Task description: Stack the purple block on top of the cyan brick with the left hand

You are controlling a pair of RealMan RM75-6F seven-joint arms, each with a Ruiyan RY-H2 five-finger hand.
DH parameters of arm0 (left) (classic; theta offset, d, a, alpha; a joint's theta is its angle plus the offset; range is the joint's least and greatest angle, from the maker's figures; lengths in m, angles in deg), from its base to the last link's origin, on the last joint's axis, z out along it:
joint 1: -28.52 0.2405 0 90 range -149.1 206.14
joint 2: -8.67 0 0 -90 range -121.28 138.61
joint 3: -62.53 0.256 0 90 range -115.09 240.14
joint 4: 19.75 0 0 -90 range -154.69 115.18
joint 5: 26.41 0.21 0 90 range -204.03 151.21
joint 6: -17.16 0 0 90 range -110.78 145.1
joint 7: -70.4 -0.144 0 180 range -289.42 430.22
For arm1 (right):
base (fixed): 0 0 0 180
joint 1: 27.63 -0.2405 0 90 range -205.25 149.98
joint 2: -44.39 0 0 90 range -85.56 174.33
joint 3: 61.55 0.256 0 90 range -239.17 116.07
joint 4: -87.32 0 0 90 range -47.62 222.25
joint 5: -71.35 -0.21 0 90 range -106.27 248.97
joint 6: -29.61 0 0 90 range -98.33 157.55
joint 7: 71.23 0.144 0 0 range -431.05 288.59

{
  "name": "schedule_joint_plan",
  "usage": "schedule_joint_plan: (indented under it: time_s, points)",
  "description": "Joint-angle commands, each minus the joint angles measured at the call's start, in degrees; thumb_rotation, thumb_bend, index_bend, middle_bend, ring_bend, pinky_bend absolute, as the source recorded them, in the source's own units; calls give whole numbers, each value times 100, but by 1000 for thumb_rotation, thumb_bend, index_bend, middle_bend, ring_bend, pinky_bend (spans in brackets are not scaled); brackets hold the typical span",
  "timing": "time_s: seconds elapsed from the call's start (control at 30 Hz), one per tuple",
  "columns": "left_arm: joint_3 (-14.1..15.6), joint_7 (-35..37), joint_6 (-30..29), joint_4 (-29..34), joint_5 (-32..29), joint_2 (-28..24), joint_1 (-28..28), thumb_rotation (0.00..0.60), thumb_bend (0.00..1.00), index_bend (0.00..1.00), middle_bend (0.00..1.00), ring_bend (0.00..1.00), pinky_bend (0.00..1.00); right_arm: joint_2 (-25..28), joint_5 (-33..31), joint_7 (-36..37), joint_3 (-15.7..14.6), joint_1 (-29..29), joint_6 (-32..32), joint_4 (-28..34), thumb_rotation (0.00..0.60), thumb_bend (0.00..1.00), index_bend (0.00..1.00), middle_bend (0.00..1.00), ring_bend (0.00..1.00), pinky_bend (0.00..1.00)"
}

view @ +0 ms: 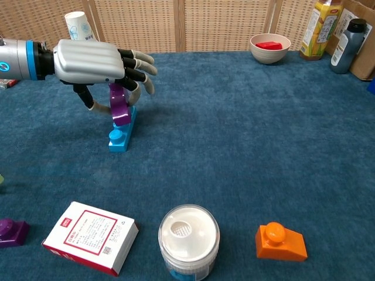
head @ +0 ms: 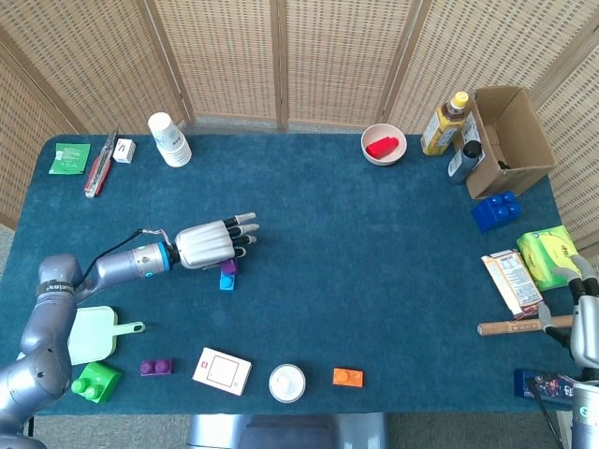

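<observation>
My left hand [head: 211, 242] [view: 96, 58] hangs over the left middle of the table and pinches the purple block [view: 119, 108] [head: 227, 267] between thumb and a finger, the other fingers spread. The block hangs upright, its lower end at the middle of the cyan brick [view: 122, 132] [head: 226, 281], which lies flat on the blue cloth. Whether block and brick touch I cannot tell. My right hand [head: 585, 323] shows at the right edge of the head view, fingers apart, holding nothing.
Near the front lie a white card box [view: 90, 236], a white lidded jar [view: 188, 237], an orange block [view: 280, 241] and a small purple brick [view: 12, 230]. A paper cup [head: 169, 138] stands at the far left, a bowl [head: 384, 145] and bottles [head: 444, 122] at the far right.
</observation>
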Motion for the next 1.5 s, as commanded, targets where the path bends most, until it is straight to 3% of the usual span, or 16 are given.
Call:
schedule_joint_plan:
  time_s: [0.03,0.53,1.5]
  points:
    - [1,27,-65,4,-18,23,-7,600,360,640,254,115,0,3,3,-9,1,11,19,12,600,284,293,173,0,142]
    - [131,60,-424,-8,9,3,92,600,361,640,254,115,0,-6,63,-57,-12,34,71,69,600,283,290,172,0,143]
    - [319,-75,-342,-87,71,21,79,600,361,642,256,115,0,-44,64,-139,-13,78,129,124,600,283,284,173,0,144]
